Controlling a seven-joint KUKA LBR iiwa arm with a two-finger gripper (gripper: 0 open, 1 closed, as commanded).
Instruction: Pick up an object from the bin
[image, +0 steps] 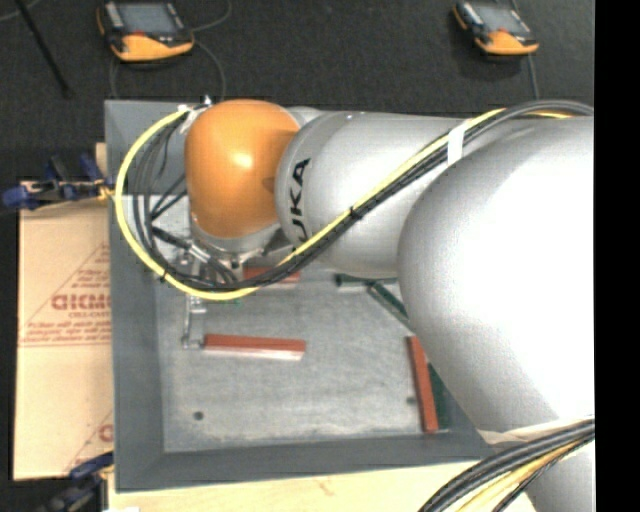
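Seemingly the gripper (193, 332) sits beside a red stick (255, 346); open or closed, unclear; arm (360, 160) reads "UKA".

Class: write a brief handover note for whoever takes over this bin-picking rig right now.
Gripper: low in the left half of the bin, at the left end of a flat red-brown stick lying crosswise on the floor; no grasp visible.
Second red-brown stick lies along the right wall; a green piece pokes out beneath the arm.
Done: arm reaches into the bin.
Left: grasp one thing and lift it out.
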